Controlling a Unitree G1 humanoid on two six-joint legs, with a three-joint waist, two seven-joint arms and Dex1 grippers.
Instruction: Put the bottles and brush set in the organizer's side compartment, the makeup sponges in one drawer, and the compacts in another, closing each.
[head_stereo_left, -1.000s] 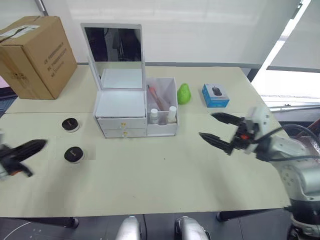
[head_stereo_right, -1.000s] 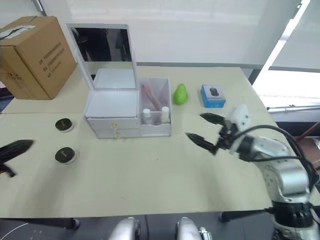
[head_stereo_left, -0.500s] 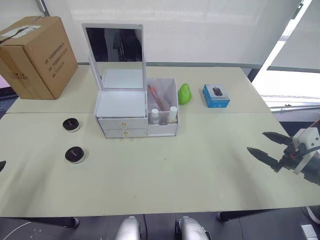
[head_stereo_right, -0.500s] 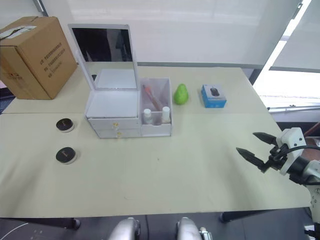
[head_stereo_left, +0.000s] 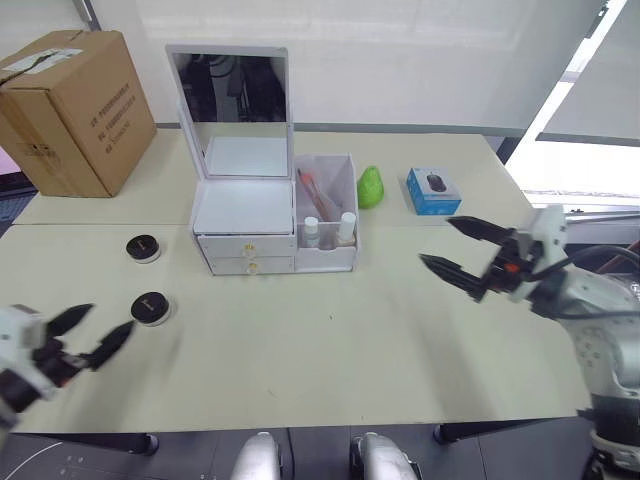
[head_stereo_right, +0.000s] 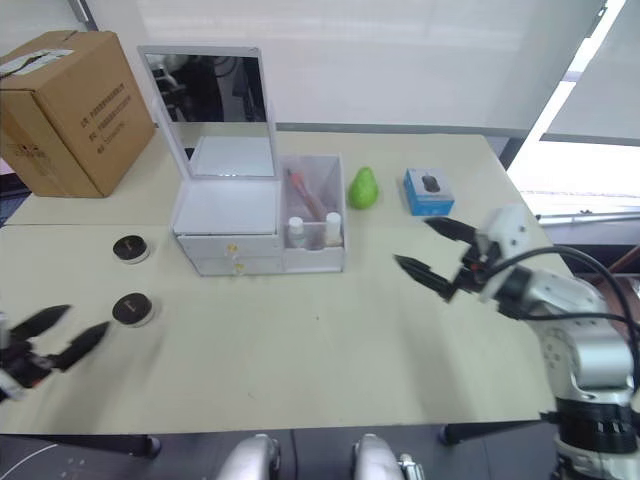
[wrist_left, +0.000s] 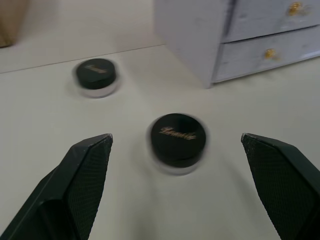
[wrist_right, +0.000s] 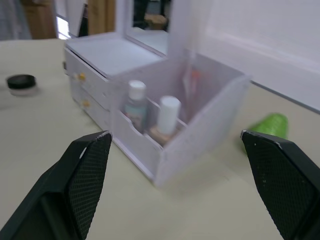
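Office-like room: long table (head_stereo_left: 330, 350), roller blinds (head_stereo_left: 600, 90)

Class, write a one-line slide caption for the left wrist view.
Open left gripper faces a round black-lidded compact; a second compact lies beyond.

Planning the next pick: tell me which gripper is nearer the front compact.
Left. The left gripper hovers just beside the front compact; the right gripper is on the right side of the table, to the right of the organizer.

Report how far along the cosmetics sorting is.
Done: two bottles and the brush set stand in the side compartment. No makeup sponges lie on the table, and both drawers are shut. In hand: nothing; the left gripper, open, faces the nearer compact. Left: both compacts, the other farther back, must go in a drawer.
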